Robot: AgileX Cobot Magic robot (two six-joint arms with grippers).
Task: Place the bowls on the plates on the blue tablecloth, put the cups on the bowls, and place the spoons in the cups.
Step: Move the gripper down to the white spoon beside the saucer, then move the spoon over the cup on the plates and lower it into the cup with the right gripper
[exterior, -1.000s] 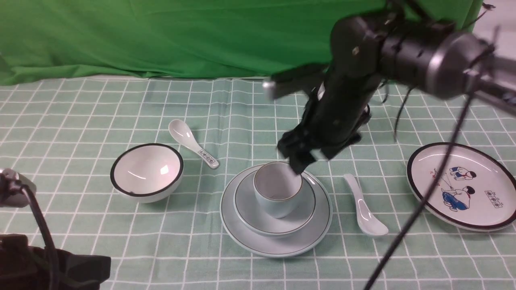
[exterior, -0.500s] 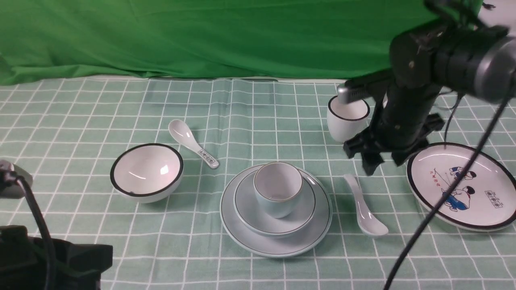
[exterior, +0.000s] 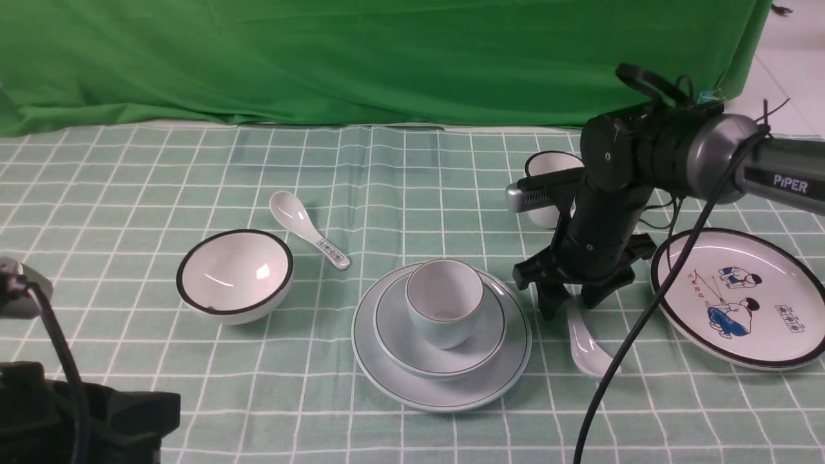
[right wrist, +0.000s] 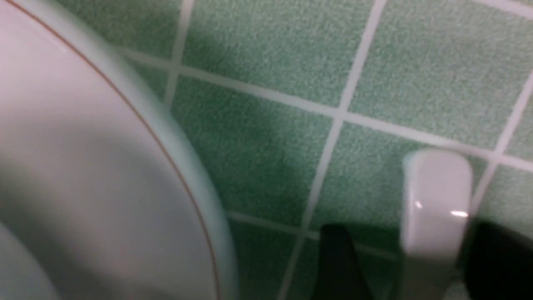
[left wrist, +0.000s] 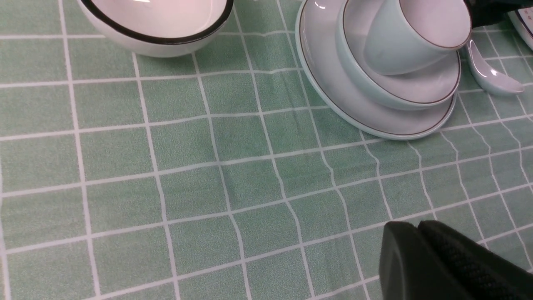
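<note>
On the blue tablecloth (exterior: 399, 187), the pale blue cup (exterior: 445, 301) stands in the pale blue bowl (exterior: 422, 351), which rests on the pale blue plate (exterior: 387, 380). My right gripper (exterior: 570, 309) points down over the plain spoon (exterior: 590, 351). In the right wrist view my right gripper (right wrist: 410, 233) stands open astride the spoon's handle (right wrist: 435, 196), one finger against it and a gap at the other. The white bowl (exterior: 235, 274), marked spoon (exterior: 309, 232), white cup (exterior: 548, 169) and cartoon plate (exterior: 741, 296) lie apart. My left gripper (left wrist: 416, 229) is shut on nothing, high over cloth.
The right arm's cable (exterior: 651, 309) hangs in front of the cartoon plate and the spoon. The green backdrop (exterior: 361, 58) closes off the far side. My left gripper fills the near left corner.
My right gripper left the pale blue cup, swung right past the white cup and came down over the plain spoon's handle, its jaws narrowing. The left arm stayed put.
</note>
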